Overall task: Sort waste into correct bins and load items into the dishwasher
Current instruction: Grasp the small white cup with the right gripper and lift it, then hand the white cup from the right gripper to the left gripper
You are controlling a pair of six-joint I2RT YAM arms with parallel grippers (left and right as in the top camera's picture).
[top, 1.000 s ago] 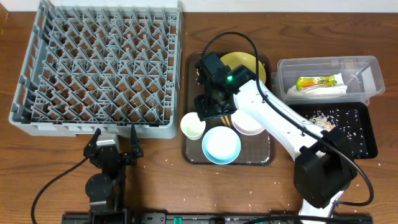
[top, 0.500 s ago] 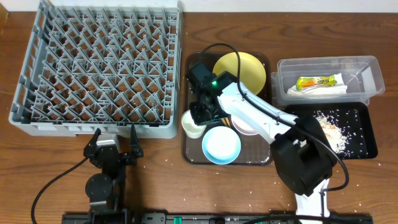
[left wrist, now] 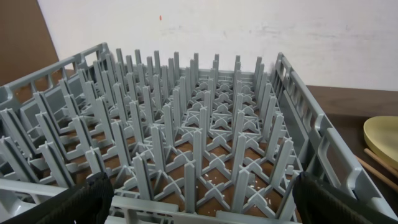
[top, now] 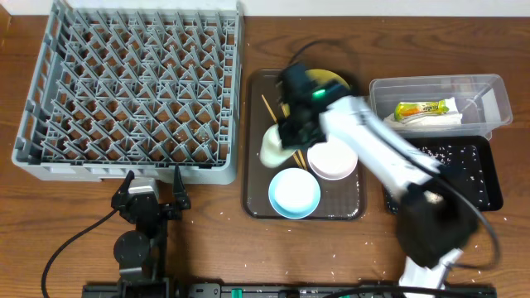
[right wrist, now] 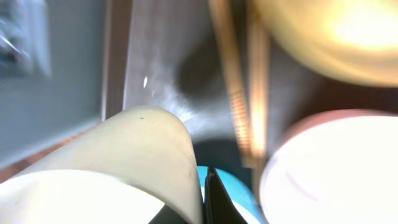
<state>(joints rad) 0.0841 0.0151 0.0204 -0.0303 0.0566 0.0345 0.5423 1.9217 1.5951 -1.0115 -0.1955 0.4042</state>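
Two sets of jaws are in view, and only one carries anything. Far to the left of the right jaws stands the large square grey plastic dish rack [top: 132,87], with no dish among its pegs yet. The left jaws hang spread and hold nothing just in front of the rack's near wall, and their camera looks along the peg rows.

The right jaws are clenched on the small round white cup [top: 272,147]. It is tipped over and, we judge, lifted clear of the flat dark brown serving tray [top: 258,87]. In the right wrist view its pale wall sits hard against the jaws. Just beyond them lie the thin wooden chopsticks [right wrist: 235,99]. The light blue bowl [top: 294,192] is on their near side and the white bowl [top: 333,159] is to their right.

We judge the step in hand to be racking the cup. We should raise it enough to clear the rack's right wall and carry it left without brushing the chopsticks. Then we turn the mouth downward, lower it between pegs close to that wall, and release only once it sits. A smooth round cup may slip, so we keep the squeeze steady.

Well to the right of the jaws, the clear plastic rectangular tub [top: 489,87] and the shallow black rectangular tray [top: 494,194] need nothing now.
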